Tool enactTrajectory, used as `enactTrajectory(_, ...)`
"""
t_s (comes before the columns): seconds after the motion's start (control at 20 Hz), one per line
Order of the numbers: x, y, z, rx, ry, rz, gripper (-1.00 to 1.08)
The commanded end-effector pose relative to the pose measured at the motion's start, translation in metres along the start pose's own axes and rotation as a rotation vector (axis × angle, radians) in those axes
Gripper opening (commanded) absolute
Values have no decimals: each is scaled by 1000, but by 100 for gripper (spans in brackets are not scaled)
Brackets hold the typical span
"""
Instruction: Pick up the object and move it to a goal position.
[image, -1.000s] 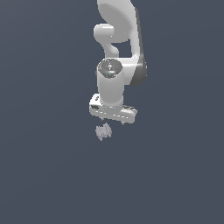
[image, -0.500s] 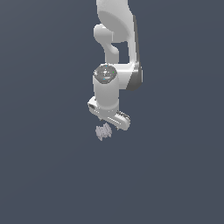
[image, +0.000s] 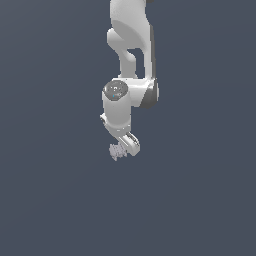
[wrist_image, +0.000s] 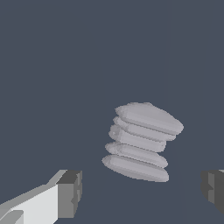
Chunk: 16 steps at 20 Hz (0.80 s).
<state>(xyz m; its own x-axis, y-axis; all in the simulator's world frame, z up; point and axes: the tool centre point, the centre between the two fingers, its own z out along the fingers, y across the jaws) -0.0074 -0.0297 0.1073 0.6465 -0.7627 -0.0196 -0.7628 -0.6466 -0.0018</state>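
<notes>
Arm: cut off by top edge
Fingers: cropped in wrist view
Object: partly behind gripper

Exterior view: distant, facing arm. Wrist view: close behind fingers. Shared: object.

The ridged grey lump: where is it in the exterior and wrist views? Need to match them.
Exterior view: the object sits just below the arm's wrist, beside the gripper, on the exterior view's left of it.
Wrist view: the object fills the middle, a stack of ridges, between and beyond the two fingertips.
Shared landmark: the gripper, next to the object in both.
</notes>
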Motion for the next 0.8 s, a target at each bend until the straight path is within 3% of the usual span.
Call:
enactTrajectory(0.0,3,3,4,0,5,71,100)
enactTrajectory(0.35,9,9,12,1,15,209,100)
enactTrajectory(0.75,12,12,16,1,20,272,100)
